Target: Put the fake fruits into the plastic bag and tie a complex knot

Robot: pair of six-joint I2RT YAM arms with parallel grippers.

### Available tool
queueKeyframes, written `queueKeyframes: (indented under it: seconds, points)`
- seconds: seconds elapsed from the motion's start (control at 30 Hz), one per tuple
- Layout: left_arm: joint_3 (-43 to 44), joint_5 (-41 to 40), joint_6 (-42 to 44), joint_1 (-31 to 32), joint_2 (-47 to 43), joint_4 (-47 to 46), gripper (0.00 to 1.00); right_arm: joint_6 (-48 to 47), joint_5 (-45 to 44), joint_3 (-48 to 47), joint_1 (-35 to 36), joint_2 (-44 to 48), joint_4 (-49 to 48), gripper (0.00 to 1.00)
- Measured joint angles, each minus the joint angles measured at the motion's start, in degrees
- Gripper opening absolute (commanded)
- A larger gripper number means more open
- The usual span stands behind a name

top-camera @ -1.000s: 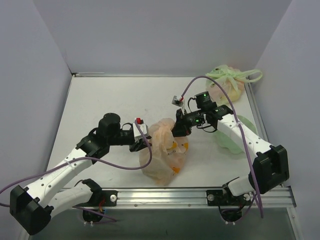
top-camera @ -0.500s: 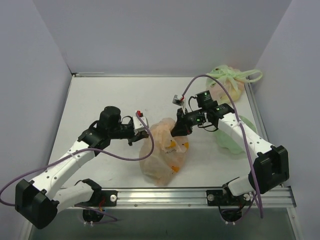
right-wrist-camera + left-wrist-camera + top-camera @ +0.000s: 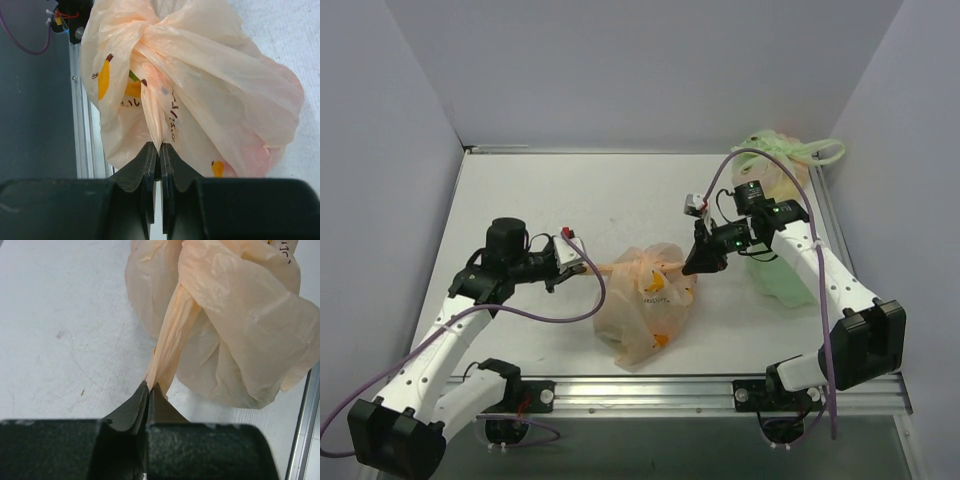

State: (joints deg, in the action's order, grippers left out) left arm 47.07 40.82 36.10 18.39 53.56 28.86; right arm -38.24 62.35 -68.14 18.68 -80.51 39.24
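Observation:
The peach plastic bag (image 3: 645, 305) with yellow bananas lies at the table's near middle, bulging. The fake fruits inside show only as faint coloured shapes through the film. My left gripper (image 3: 582, 267) is shut on one stretched handle strip (image 3: 172, 335) of the plastic bag to its left. My right gripper (image 3: 692, 262) is shut on the other handle strip (image 3: 155, 122) to its right. The two strips cross at a twisted bunch, the knot (image 3: 638, 263), on top of the bag; it also shows in the right wrist view (image 3: 142, 40).
A pale green bag (image 3: 775, 165) with green handles, tied in a bow, sits at the far right corner. A light green film sheet (image 3: 785, 275) lies under the right arm. The metal rail (image 3: 650, 392) runs along the near edge.
Both grippers have moved apart, the left one leftward and the right one rightward. The handle strips have stretched out and the crossing on top of the bag has drawn tighter.

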Motion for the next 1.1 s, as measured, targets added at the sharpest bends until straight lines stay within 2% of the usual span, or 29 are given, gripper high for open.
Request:
queueKeyframes:
  seconds: [0.23,0.4,0.63,0.83,0.97,1.1]
  points:
    - [-0.33,-0.55,2.43,-1.36,0.35,0.81,0.0,-3.91,-0.04,-2.84,-4.55,0.0,4.37,0.0]
    - [1.77,0.37,2.56,-5.11,1.73,-0.02,0.0,-4.07,0.07,-7.1,-8.85,0.02,4.85,0.0]
    - [2.27,-0.83,0.83,-7.41,4.28,-1.79,0.0,-3.58,-5.29,-3.08,-9.6,0.11,2.58,0.0]
    - [-3.85,-7.54,-1.66,-7.61,4.61,-5.22,0.0,2.69,-13.42,6.01,-9.6,0.26,-7.02,0.0]
    - [-7.15,-20.39,-2.56,-11.65,5.09,-5.55,0.0,5.07,-27.32,9.53,-12.11,0.35,-9.86,0.0]
    - [-9.07,-27.12,-2.69,-12.39,5.77,-6.4,0.0,5.9,-36.13,11.8,-13.57,0.37,-12.44,0.0]
